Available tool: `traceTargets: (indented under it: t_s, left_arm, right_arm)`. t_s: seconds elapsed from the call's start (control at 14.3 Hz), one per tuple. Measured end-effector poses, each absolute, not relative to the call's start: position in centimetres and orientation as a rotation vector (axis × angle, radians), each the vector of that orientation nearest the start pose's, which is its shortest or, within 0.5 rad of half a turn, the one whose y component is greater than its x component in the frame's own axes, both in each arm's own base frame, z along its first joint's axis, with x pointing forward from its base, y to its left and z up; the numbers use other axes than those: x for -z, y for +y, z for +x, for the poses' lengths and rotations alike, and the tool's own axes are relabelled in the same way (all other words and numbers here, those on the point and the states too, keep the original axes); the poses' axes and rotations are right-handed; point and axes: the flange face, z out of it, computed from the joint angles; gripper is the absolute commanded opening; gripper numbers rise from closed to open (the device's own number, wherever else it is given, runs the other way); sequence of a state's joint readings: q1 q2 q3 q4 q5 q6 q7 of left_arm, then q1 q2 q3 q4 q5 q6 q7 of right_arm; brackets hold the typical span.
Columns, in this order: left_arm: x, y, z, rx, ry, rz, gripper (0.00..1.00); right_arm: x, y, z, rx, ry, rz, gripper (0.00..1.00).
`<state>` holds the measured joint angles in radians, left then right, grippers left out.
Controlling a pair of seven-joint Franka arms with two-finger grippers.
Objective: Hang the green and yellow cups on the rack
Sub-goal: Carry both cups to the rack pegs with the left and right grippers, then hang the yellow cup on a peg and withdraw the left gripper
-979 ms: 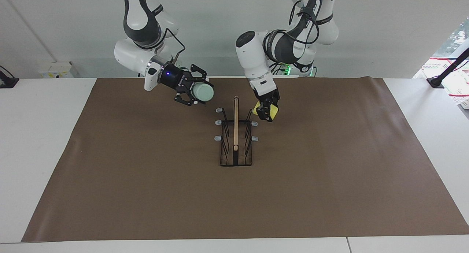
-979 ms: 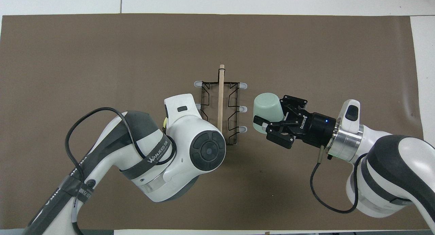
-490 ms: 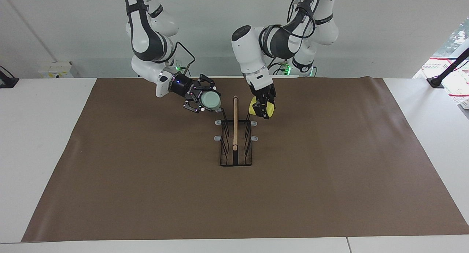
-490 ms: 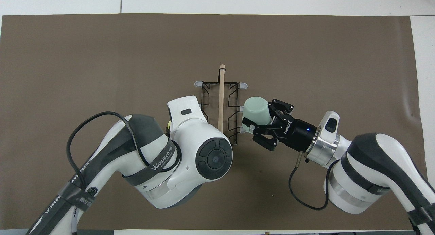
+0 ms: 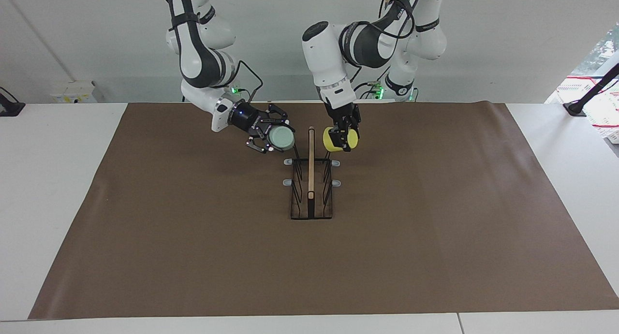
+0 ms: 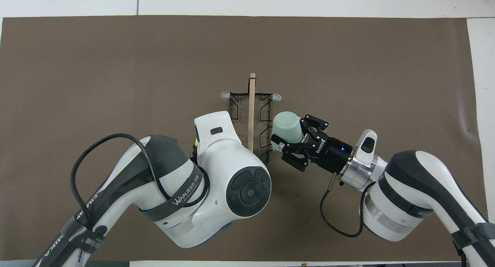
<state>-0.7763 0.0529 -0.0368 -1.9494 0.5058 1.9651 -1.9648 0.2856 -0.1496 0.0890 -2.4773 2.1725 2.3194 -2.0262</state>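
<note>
both cups tipped sideways at the rack [image 5: 311, 189] so prongs can enter: right tool [image 5: 270, 137] clamped on green cup [image 5: 281, 138], left tool [image 5: 344, 137] clamped on yellow cup [image 5: 333, 139].

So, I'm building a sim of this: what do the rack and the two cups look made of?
Rack: thin black wire, probably metal, with a pale wood-like top bar and grey tips. Green cup and yellow cup: smooth, opaque, evenly coloured, likely plastic.

Light is bright, even and diffuse on the brown mat [image 5: 435, 218], with no glare. The rack [image 5: 311, 189] casts only a faint, soft shadow close around its base. Both views are sharp. Daylight blows out a window patch well off the mat's left-arm end.
</note>
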Motion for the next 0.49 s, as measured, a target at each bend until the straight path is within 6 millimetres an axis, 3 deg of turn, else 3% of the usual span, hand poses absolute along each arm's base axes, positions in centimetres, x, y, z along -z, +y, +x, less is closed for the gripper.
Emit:
traceTargets:
  t_s: [0.14, 0.21, 0.28, 0.42, 0.49]
  left_arm:
    - [-45.6, -39.6, 41.1, 0.666, -1.335, -2.633, 0.00]
    - [-45.6, -39.8, 40.8, 0.653, -1.336, -2.640, 0.08]
    - [-45.5, -40.1, 40.5, 0.633, -1.341, -2.648, 0.27]
    - [-45.5, -40.8, 39.8, 0.612, -1.334, -2.663, 0.92]
    - [-45.5, -41.1, 39.5, 0.606, -1.329, -2.670, 1.00]
  right_arm:
    - [-35.8, 19.5, 43.7, 1.212, -0.505, -1.824, 0.00]
    - [-35.1, 20.5, 43.3, 1.211, -0.494, -1.819, 0.00]
    - [-34.6, 21.5, 42.9, 1.202, -0.490, -1.817, 0.00]
    - [-34.1, 22.3, 42.5, 1.190, -0.494, -1.815, 0.00]
    - [-34.1, 22.3, 42.5, 1.190, -0.494, -1.816, 0.00]
